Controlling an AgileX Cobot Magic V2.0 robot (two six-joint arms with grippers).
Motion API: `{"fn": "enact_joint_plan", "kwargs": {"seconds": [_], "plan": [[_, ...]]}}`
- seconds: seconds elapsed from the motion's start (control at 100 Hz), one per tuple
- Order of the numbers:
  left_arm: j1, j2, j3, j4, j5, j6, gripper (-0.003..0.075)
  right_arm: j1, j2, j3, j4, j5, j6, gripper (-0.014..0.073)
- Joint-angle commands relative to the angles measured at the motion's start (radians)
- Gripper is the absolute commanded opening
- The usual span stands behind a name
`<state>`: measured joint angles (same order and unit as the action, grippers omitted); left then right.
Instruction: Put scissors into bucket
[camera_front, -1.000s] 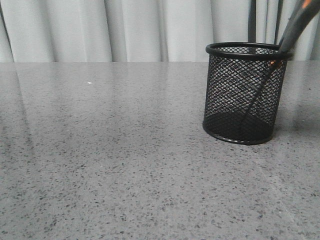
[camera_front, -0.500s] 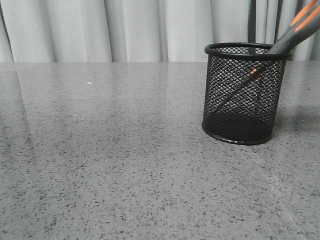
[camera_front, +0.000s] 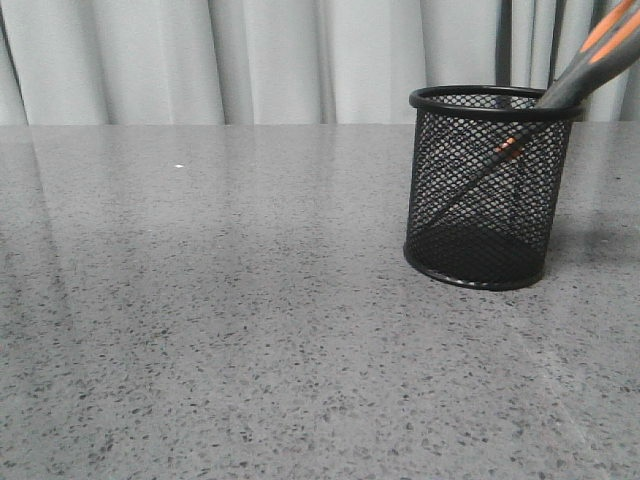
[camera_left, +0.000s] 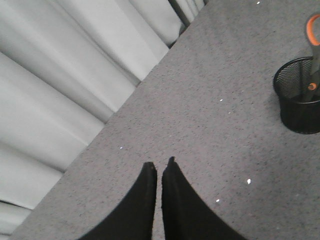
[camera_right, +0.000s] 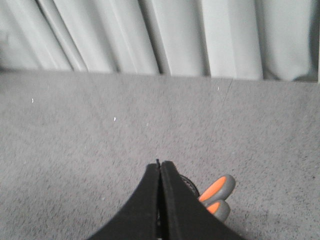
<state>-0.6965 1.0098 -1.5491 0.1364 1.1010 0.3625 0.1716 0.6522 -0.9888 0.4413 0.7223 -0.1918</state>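
The black wire-mesh bucket stands upright on the grey table at the right. The scissors stand in it, blades down and slanting across the inside. Their grey and orange handles lean on the rim and stick out to the upper right. No gripper touches them. The left wrist view shows the bucket and scissors far off. My left gripper is shut and empty above bare table. My right gripper is shut and empty, above the bucket, with the scissors' handles below its fingers.
The speckled grey table stretches out left of and in front of the bucket. Pale curtains hang along its far edge. Neither arm shows in the front view.
Earlier the scissors stood steeper in the bucket. They have tipped over to lean lower against the rim, and the bucket has shifted very slightly left. Neither the bucket nor the scissors have moved in the last half second.
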Motion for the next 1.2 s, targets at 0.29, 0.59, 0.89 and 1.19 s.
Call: {"fn": "enact_joint_plan", "kwargs": {"seconds": [0.29, 0.59, 0.89, 1.19], "plan": [[0.002, -0.39, 0.695, -0.085, -0.731, -0.128, -0.0021, -0.003, -0.317, 0.341, 0.026, -0.329, -0.051, -0.0071], [0.002, -0.731, 1.224, -0.278, -1.163, -0.128, -0.0021, -0.003, -0.595, 0.612, 0.024, -0.369, -0.055, -0.0071], [0.002, -0.801, 1.291, -0.278, -1.198, -0.128, -0.0021, -0.003, -0.64, 0.647, 0.028, -0.373, -0.055, -0.0071], [0.002, -0.801, 1.291, -0.278, -1.198, -0.128, -0.0021, -0.003, -0.64, 0.647, 0.028, -0.373, -0.055, -0.0071]]}}
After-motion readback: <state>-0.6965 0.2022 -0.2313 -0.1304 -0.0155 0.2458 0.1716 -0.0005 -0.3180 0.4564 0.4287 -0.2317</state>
